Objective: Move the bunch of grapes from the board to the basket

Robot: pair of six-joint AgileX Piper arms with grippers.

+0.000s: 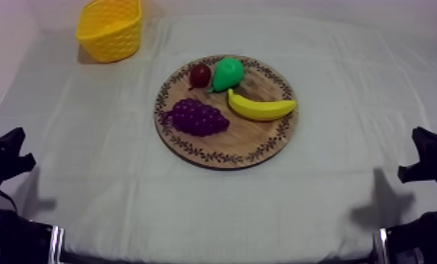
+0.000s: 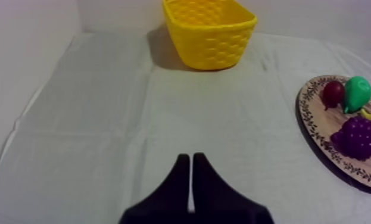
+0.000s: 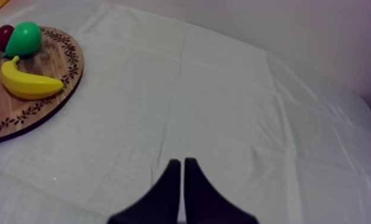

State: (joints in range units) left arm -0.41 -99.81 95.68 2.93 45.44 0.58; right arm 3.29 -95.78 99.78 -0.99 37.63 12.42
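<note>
Purple moulded plastic is the likely material of the bunch of grapes point(image 1: 196, 117). It lies flat on the wooden board point(image 1: 224, 159), on the half of the board nearer the left arm. The banana point(image 1: 261, 107) lies just beside it with a clear gap. The pear point(image 1: 227, 74) and the small red fruit point(image 1: 200, 74) sit on the far part of the board.

**Handling, as judged.**
- The bunch is probably light, hollow and stiff, and not fragile.
- Its knobbly surface offers grooves for the fingers to seat in. The rounded bumps may let it slide if the hold falls on a crest.
- The bunch is broad at one end and tapers toward the banana.

**Where to take hold.** Come down from above and close across the short width of the broad part, with one finger on each long flank. Avoid the tapered tip, since a hold there may let the bunch pivot.

**Claw state.** The left claw point(image 2: 190, 158) is clenched on nothing, its fingers together as a wedge over the bare table point(image 1: 333, 182). The right claw point(image 3: 181, 162) is the same.

**Destination.** The yellow basket point(image 1: 112, 41) stands at the far left corner of the table, well apart from the board. The left arm is the nearer one to both.
</note>
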